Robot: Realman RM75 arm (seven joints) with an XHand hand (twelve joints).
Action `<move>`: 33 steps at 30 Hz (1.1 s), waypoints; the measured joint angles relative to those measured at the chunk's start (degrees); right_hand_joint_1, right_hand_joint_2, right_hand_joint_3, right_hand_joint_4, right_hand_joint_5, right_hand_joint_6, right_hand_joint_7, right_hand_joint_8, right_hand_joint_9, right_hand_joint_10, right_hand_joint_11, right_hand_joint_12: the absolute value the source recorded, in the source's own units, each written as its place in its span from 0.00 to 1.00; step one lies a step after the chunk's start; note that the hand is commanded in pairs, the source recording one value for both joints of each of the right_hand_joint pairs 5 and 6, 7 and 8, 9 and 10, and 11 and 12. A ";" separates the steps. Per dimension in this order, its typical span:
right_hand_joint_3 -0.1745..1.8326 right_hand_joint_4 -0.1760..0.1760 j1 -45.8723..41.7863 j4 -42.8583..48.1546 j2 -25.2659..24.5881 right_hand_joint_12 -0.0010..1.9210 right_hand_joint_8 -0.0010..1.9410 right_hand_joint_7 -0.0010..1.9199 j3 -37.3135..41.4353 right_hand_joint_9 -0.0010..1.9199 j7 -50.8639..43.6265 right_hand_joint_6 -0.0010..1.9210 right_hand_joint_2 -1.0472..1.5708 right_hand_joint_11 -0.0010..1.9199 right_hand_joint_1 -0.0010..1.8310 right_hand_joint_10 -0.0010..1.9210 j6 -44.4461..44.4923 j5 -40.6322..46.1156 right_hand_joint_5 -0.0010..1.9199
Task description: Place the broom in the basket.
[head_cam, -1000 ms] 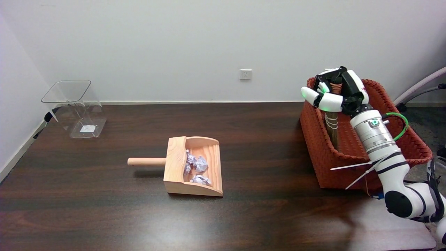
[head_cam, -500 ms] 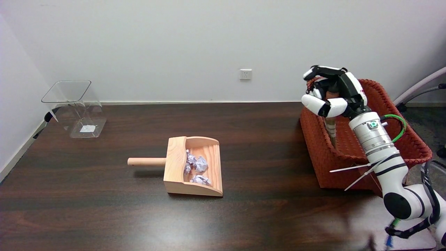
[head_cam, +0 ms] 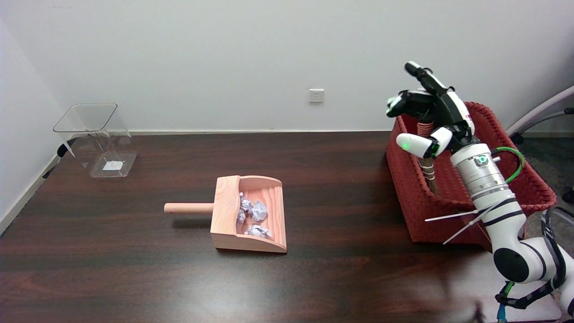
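Note:
The red woven basket (head_cam: 406, 179) stands at the table's right end. Inside it leans the small broom (head_cam: 427, 168), its handle top near the basket's far left corner and its wire-bound brush lower down; the hand and wrist hide much of it. My right hand (head_cam: 426, 116) hovers just above the handle with its fingers spread wide apart. Nothing is held between them, and the handle top shows free below the palm.
A wooden dustpan (head_cam: 249, 213) with several crumpled paper balls (head_cam: 253, 215) lies mid-table, its handle pointing left. A clear plastic bin (head_cam: 96, 139) sits at the far left. A wall socket (head_cam: 316, 95) is behind. White cable ties stick out from my forearm.
My right hand has let go of the broom handle: its fingers were curled around it and have spread and lifted. The broom stays leaning in the basket.

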 measured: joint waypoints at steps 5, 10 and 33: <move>0.69 0.50 0.05 0.08 0.01 0.36 0.40 0.40 0.33 0.29 0.02 0.10 0.24 0.36 0.70 0.29 -1.06 0.13 0.10; 0.71 0.50 0.10 0.13 0.01 0.34 0.35 0.36 0.97 0.27 0.03 0.09 0.24 0.34 0.69 0.27 -2.57 0.30 0.09; 0.62 0.50 -1.96 0.77 -0.98 0.33 0.39 0.39 9.35 0.26 -0.19 0.10 0.35 0.33 0.66 0.26 -16.93 3.80 0.10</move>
